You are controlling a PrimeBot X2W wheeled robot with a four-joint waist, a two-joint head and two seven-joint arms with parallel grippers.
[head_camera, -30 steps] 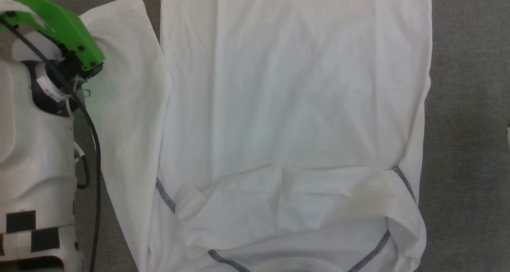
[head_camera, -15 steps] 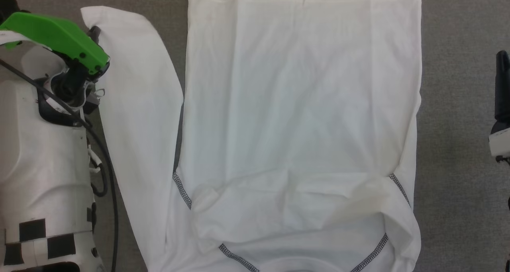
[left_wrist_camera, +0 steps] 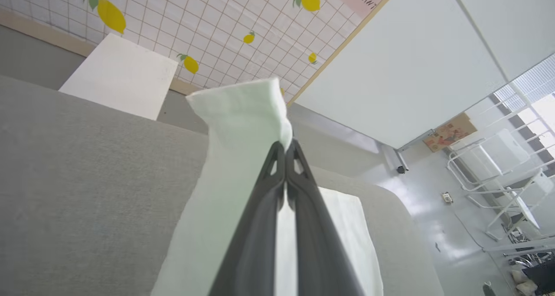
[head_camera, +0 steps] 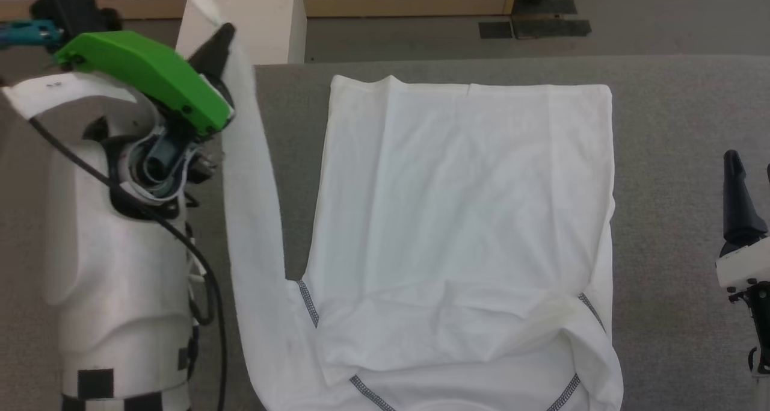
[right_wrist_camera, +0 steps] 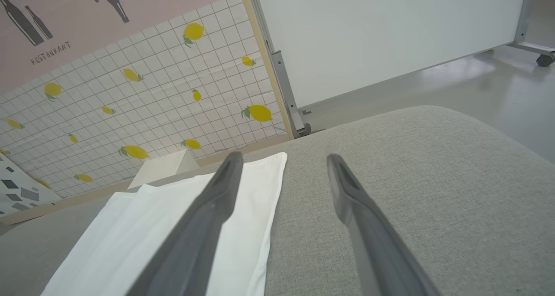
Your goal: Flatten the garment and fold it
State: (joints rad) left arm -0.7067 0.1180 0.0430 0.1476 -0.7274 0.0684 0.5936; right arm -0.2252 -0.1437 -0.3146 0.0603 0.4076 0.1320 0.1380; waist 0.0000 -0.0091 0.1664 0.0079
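Note:
The garment (head_camera: pixel 463 218) is a white shirt with its body spread flat on the grey table (head_camera: pixel 674 158), dark zigzag seams near the front edge. Its left sleeve (head_camera: pixel 252 218) rises off the table in a long strip up to my left gripper (head_camera: pixel 219 44). In the left wrist view that gripper (left_wrist_camera: pixel 286 146) is shut on the sleeve's cuff (left_wrist_camera: pixel 243 109), which stands up above the fingertips. My right gripper (head_camera: pixel 749 170) hangs open over bare table to the right of the shirt. In the right wrist view its fingers (right_wrist_camera: pixel 284 158) are spread wide, the shirt's edge (right_wrist_camera: pixel 173 218) lying to their left.
A rigid white box (head_camera: pixel 246 14) stands just beyond the table's far left corner, also seen as the white box (left_wrist_camera: pixel 121 75) in the left wrist view. Past the table are floor, a lemon-patterned tiled wall (right_wrist_camera: pixel 130 96) and a white partition (right_wrist_camera: pixel 390 36).
The head camera has tilted up, so the whole picture shifted down. My left gripper has lifted the sleeve's end off the table. The right gripper has come into view at the right.

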